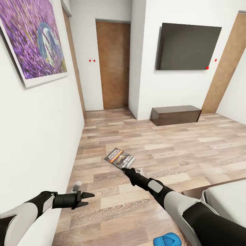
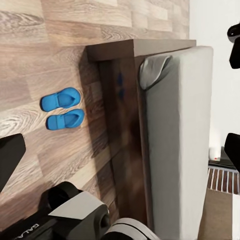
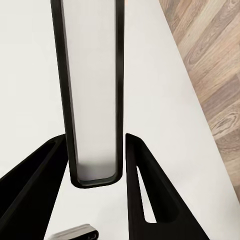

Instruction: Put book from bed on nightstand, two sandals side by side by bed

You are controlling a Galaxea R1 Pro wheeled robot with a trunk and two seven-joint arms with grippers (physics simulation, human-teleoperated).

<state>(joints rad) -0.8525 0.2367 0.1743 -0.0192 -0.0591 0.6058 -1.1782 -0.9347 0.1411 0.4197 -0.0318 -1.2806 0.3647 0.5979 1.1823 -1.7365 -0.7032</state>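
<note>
The book (image 1: 120, 158) is a small thin paperback with a dark cover, an orange band, white title text and a picture. It is held out flat above the wood floor (image 1: 177, 143), pinched at its near edge by the right gripper (image 1: 127, 168). In the right wrist view the same book (image 3: 93, 90) shows edge-on as a pale strip with dark borders, and the two black fingers (image 3: 145, 195) press against it from either side.

The left gripper (image 1: 86, 199) hangs low beside the white wall (image 1: 41, 136), its fingers spread apart in the head view. In the left wrist view the fingertips (image 2: 235, 45) sit near the edges of the picture with a wide gap between them, so the claw is spread and holds nothing.

The two sandals (image 2: 63, 108) are bright blue and flat. They lie side by side on the floor, touching or nearly so, just beside the dark wooden frame at a corner of the bed (image 2: 177, 130). The mattress is plain off-white. One blue sandal (image 1: 166, 239) also peeks in at the bottom of the head view, near the bed's corner (image 1: 225, 201).

Farther off, a long low wooden bench (image 1: 176, 114) stands against the wall under a dark television (image 1: 187, 46), and a purple flower painting (image 1: 32, 37) hangs on the left wall.
</note>
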